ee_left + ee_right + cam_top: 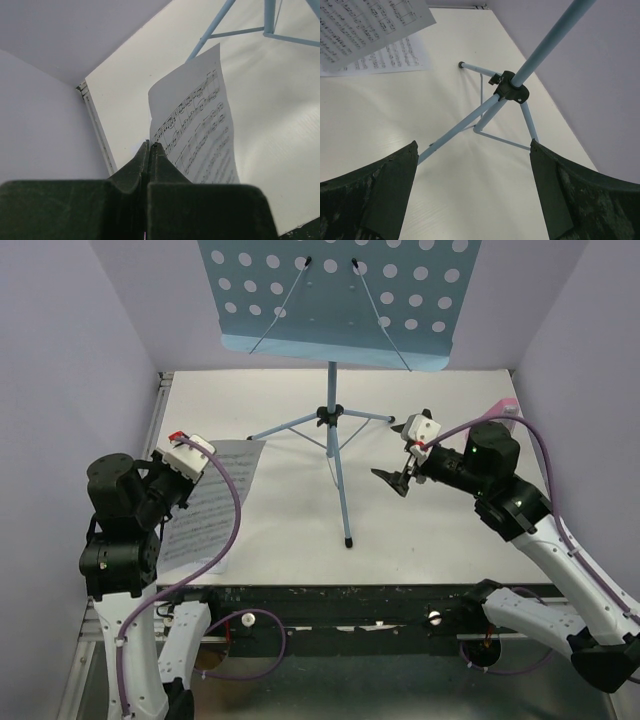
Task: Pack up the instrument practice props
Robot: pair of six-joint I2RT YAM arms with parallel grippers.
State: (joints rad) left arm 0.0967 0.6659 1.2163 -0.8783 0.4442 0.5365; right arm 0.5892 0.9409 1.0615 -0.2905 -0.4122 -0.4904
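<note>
On my overhead feed a white table top (290, 540) fills the centre of the frame, evenly lit, with only soft shadows. Pale lavender walls close it in: one at the left (70, 350), one at the right (590, 330) and one across the top (175, 320). I see a metal rail (157, 400) along the table's left edge and a dark strip (330, 595) along its lower edge.
</note>
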